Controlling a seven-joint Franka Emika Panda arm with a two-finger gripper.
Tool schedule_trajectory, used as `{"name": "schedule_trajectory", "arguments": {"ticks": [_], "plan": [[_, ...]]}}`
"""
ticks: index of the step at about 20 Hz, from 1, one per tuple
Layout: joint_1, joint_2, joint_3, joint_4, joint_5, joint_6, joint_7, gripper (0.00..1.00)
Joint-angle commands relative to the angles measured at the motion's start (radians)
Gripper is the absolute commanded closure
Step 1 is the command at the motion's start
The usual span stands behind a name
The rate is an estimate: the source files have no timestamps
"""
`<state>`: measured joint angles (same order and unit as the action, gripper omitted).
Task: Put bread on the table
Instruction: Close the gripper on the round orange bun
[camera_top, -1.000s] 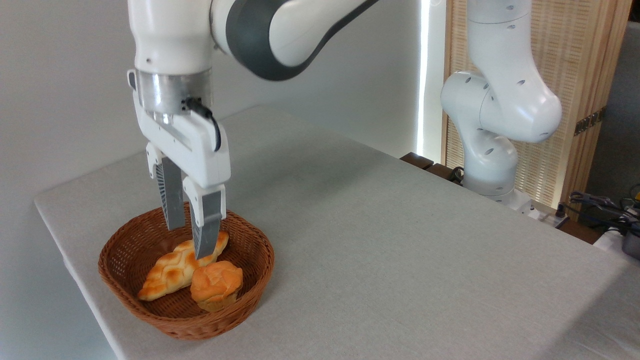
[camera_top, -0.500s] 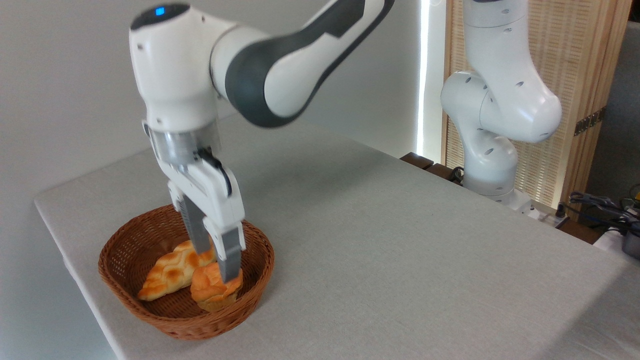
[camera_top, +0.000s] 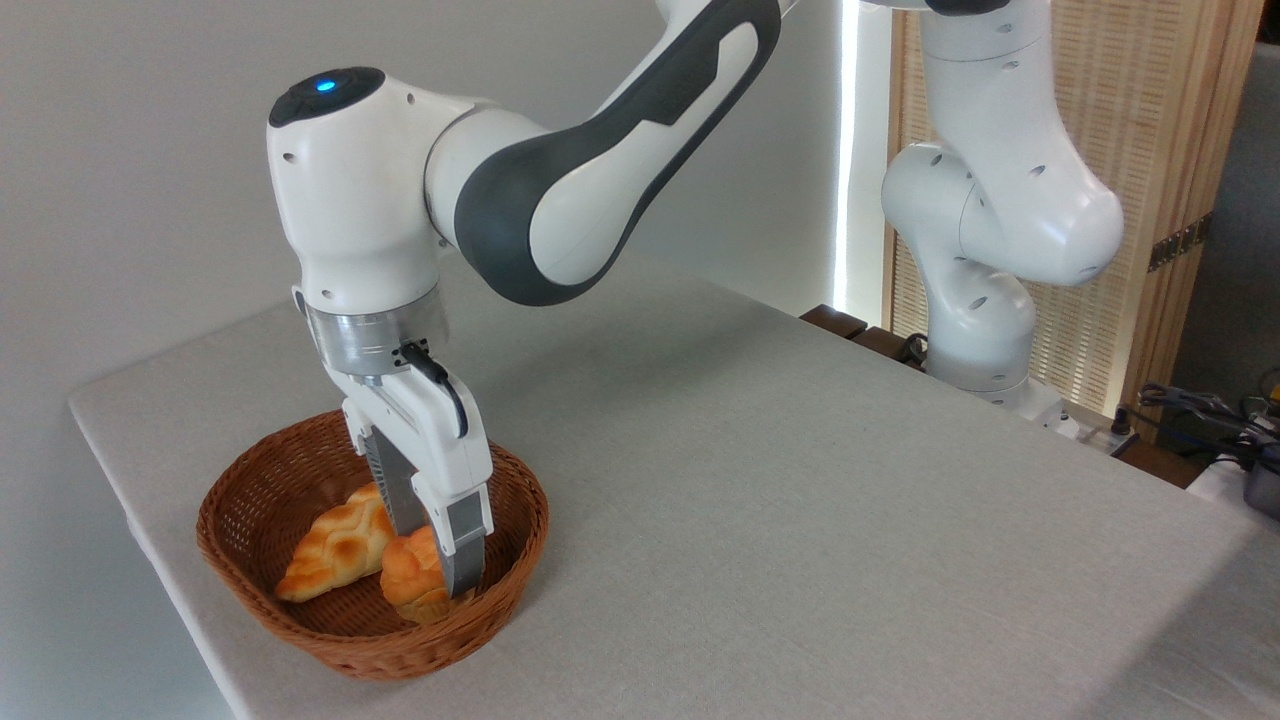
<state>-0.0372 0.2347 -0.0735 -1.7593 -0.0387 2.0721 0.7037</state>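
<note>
Wicker, brown and round, forms the basket (camera_top: 330, 640) near the left front corner of the surface (camera_top: 760, 500), which is covered in light grey-beige woven cloth. I see two items inside the basket. The braided golden loaf (camera_top: 330, 545) lies on the left side, angled from front left to rear right. The bread (camera_top: 412, 585), a small round muffin-shaped bun with an orange-golden top and paler base, sits just beside the loaf on its right, touching it, and is not yet on the cloth.

From my station, the gripper (camera_top: 440, 565) is lowered into the basket and tilted, with its grey fingers (camera_top: 466, 550) pointing down. The jaws straddle the bun: one finger stands in front of its right side, the other drops behind it next to the loaf. The jaws are open, not pressing on the bun but only bracketing it.

A blue indicator light (camera_top: 322, 84) shows on the wrist joint above the gripper. The arm base (camera_top: 985, 300) stands at the right rear edge of the surface, before a slatted wooden screen (camera_top: 1150, 150).
</note>
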Motion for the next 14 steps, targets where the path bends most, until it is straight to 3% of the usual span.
{"name": "schedule_trajectory", "arguments": {"ticks": [1,2,14], "plan": [[0.0,0.002,0.0,-0.006,-0.003,0.033,0.007,0.72],[0.0,0.0,0.0,-0.006,-0.003,0.034,0.007,0.81],[0.0,-0.009,-0.002,0.004,-0.016,0.025,0.003,0.81]]}}
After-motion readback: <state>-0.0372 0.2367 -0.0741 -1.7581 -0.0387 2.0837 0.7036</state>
